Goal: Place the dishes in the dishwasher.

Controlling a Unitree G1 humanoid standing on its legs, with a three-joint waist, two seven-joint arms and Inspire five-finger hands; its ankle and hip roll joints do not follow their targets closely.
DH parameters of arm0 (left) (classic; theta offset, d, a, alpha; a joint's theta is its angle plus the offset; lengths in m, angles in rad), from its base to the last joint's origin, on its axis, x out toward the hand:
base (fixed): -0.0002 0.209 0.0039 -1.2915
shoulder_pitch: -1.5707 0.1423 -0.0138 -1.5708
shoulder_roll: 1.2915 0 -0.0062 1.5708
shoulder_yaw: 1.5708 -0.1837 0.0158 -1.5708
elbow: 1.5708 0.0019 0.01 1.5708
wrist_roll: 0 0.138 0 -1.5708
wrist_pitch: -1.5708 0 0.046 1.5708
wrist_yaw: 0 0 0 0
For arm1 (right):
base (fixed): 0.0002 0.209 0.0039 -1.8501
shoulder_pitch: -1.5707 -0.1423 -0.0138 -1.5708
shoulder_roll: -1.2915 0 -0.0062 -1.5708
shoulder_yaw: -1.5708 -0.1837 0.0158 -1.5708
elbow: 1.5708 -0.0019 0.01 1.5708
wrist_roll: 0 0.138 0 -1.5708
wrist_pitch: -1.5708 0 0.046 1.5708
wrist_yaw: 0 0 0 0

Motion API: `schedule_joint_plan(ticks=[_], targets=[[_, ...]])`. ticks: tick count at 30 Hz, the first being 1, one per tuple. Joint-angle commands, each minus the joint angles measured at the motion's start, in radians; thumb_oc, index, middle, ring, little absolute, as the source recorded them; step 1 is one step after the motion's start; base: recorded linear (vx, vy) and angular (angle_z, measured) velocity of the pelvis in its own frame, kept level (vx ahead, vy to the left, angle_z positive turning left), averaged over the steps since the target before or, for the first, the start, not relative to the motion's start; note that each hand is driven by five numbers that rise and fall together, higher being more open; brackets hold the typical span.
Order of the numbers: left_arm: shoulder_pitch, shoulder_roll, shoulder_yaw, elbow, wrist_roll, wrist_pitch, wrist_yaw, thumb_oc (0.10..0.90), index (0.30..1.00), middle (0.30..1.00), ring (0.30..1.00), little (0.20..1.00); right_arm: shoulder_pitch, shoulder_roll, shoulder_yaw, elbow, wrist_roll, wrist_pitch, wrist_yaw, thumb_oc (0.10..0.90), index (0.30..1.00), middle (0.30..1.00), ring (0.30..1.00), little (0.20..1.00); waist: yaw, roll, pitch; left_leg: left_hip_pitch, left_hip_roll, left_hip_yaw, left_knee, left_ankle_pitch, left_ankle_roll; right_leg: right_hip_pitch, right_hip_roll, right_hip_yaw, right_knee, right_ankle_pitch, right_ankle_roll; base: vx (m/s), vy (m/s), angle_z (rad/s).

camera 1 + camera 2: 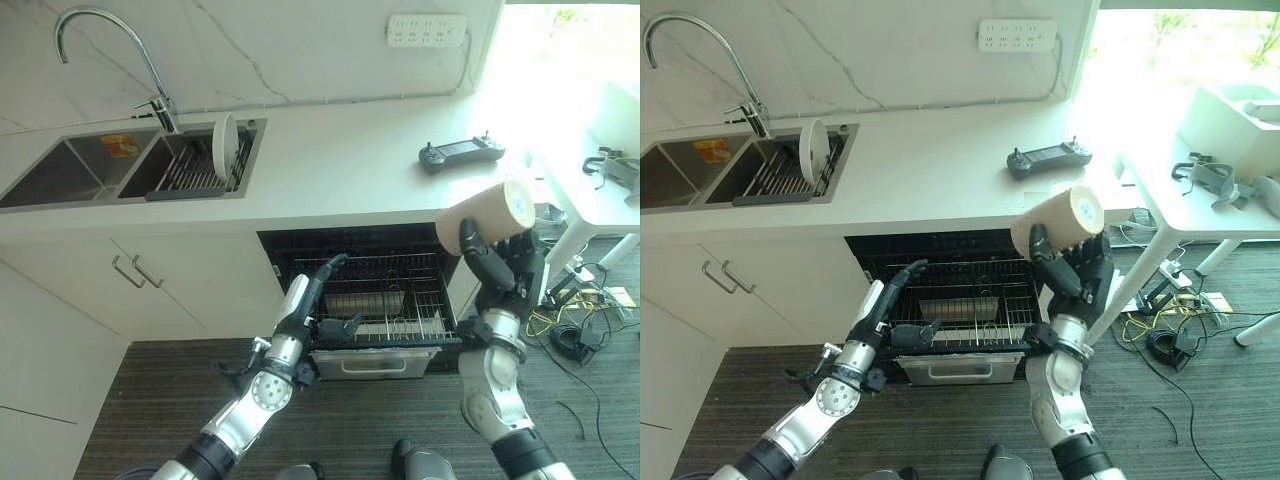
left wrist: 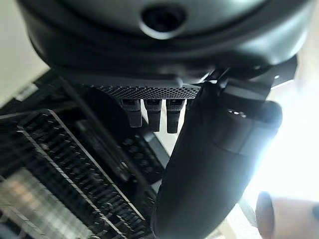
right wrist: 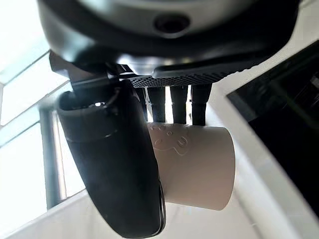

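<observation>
Right robot hand (image 1: 505,262) gripping beige cup (image 1: 485,216) above dishwasher rack (image 1: 385,300), left robot hand (image 1: 310,295) fingers straight

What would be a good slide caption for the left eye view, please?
Right hand holds a beige cup above the open dishwasher.

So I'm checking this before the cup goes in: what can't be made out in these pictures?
- Cup: its inside is hidden; the head views show it side-on, and the right hand wraps it in the right wrist view.
- Dishwasher rack: its left part sits behind the left hand, and its rear lies in shadow.
- Plate in the sink: seen edge-on, too small to tell if clean.
</observation>
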Motion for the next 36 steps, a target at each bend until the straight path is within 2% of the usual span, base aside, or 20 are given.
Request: schedule_joint_plan(ticks=[1,9,14,16,19,24,25,29,30,31,35,36], targets=[[-0.062,0.060,0.054,-0.145,0.043,-0.084,0.014,0.800,0.900,0.900,0.900,0.900,-0.091,-0.019,-0.048,-0.082,-0.044,-0.087,0.073,0.400,0.300,0.300,0.300,0.300,0.010,-0.021,0.000,-0.011,0.028,0.009,0.030,-0.060,0.015,0.133,-0.035,0.029,-0.035,-0.140,0.074,0.00,0.000,0.00],[-0.021,0.078,0.111,-0.126,0.045,-0.114,-0.001,0.800,0.900,0.900,0.900,0.900,-0.064,-0.019,-0.042,0.001,-0.145,-0.044,-0.009,0.400,0.300,0.300,0.300,0.300,0.015,-0.011,0.006,-0.021,0.027,0.006,0.030,-0.053,0.011,0.131,-0.039,0.022,-0.035,-0.140,0.074,0.01,0.013,0.02],[-0.003,0.081,0.133,-0.121,0.047,-0.123,-0.014,0.800,0.900,0.900,0.900,0.900,-0.043,-0.019,-0.048,0.061,-0.165,-0.024,-0.005,0.400,0.300,0.300,0.300,0.300,0.015,-0.007,0.009,-0.024,0.025,0.003,0.030,-0.052,0.011,0.132,-0.042,0.016,-0.035,-0.140,0.075,0.01,0.017,0.09],[0.004,0.096,0.142,-0.112,0.072,-0.145,-0.074,0.800,0.900,0.900,0.900,0.900,-0.062,-0.039,-0.048,0.136,-0.199,-0.009,0.023,0.400,0.300,0.300,0.300,0.300,0.033,-0.002,0.016,-0.027,0.020,-0.008,0.030,-0.049,0.010,0.134,-0.048,0.008,-0.035,-0.138,0.075,0.06,0.025,0.01],[-0.004,0.105,0.135,-0.110,0.088,-0.140,-0.138,0.800,0.900,0.900,0.900,0.900,-0.091,-0.049,-0.043,0.174,-0.206,0.006,0.035,0.400,0.300,0.300,0.300,0.300,0.041,0.002,0.022,-0.033,0.017,-0.015,0.030,-0.046,0.009,0.134,-0.052,0.001,-0.035,-0.136,0.075,0.04,0.016,0.08],[-0.036,0.123,0.089,-0.106,0.067,-0.113,-0.309,0.800,0.900,0.900,0.900,0.900,-0.155,-0.088,-0.051,0.249,-0.205,0.084,0.062,0.400,0.300,0.300,0.300,0.300,0.054,0.015,0.041,-0.054,0.012,-0.021,0.030,-0.037,0.007,0.122,-0.063,-0.012,-0.035,-0.126,0.078,0.01,0.031,0.14],[-0.050,0.132,0.071,-0.107,0.068,-0.104,-0.349,0.800,0.900,0.900,0.900,0.900,-0.183,-0.107,-0.056,0.277,-0.208,0.118,0.081,0.400,0.300,0.300,0.300,0.300,0.056,0.020,0.050,-0.061,0.011,-0.022,0.030,-0.035,0.007,0.118,-0.066,-0.014,-0.035,-0.122,0.079,0.00,0.036,0.18],[-0.053,0.131,0.071,-0.106,0.067,-0.103,-0.351,0.800,0.900,0.900,0.900,0.900,-0.187,-0.108,-0.058,0.280,-0.206,0.119,0.083,0.400,0.300,0.300,0.300,0.300,0.056,0.020,0.052,-0.061,0.010,-0.022,0.030,-0.034,0.007,0.118,-0.066,-0.015,-0.035,-0.121,0.079,0.00,0.011,0.10],[-0.063,0.142,0.055,-0.108,0.066,-0.100,-0.390,0.800,0.900,0.900,0.900,0.900,-0.217,-0.125,-0.066,0.311,-0.217,0.155,0.102,0.400,0.300,0.300,0.300,0.300,0.058,0.025,0.061,-0.066,0.009,-0.022,0.030,-0.032,0.007,0.114,-0.069,-0.015,-0.035,-0.118,0.080,0.02,0.091,0.00],[-0.089,0.153,0.031,-0.115,0.068,-0.089,-0.449,0.800,0.900,0.900,0.900,0.900,-0.286,-0.147,-0.068,0.377,-0.245,0.223,0.133,0.400,0.300,0.300,0.300,0.300,0.062,0.034,0.086,-0.075,0.003,-0.025,0.030,-0.028,0.008,0.107,-0.076,-0.013,-0.035,-0.111,0.082,0.01,0.113,0.00],[-0.131,0.176,-0.010,-0.127,0.119,-0.067,-0.516,0.800,0.900,0.900,0.900,0.900,-0.384,-0.172,-0.068,0.455,-0.300,0.301,0.157,0.400,0.300,0.300,0.300,0.300,0.065,0.048,0.125,-0.098,-0.006,-0.032,0.030,-0.020,0.013,0.086,-0.084,-0.007,-0.035,-0.096,0.085,-0.01,0.069,0.11],[-0.134,0.176,-0.011,-0.127,0.123,-0.065,-0.518,0.800,0.900,0.900,0.900,0.900,-0.388,-0.172,-0.069,0.458,-0.302,0.303,0.157,0.400,0.300,0.300,0.300,0.300,0.065,0.048,0.127,-0.099,-0.006,-0.032,0.030,-0.020,0.013,0.086,-0.084,-0.006,-0.035,-0.095,0.085,-0.02,0.038,0.04]])
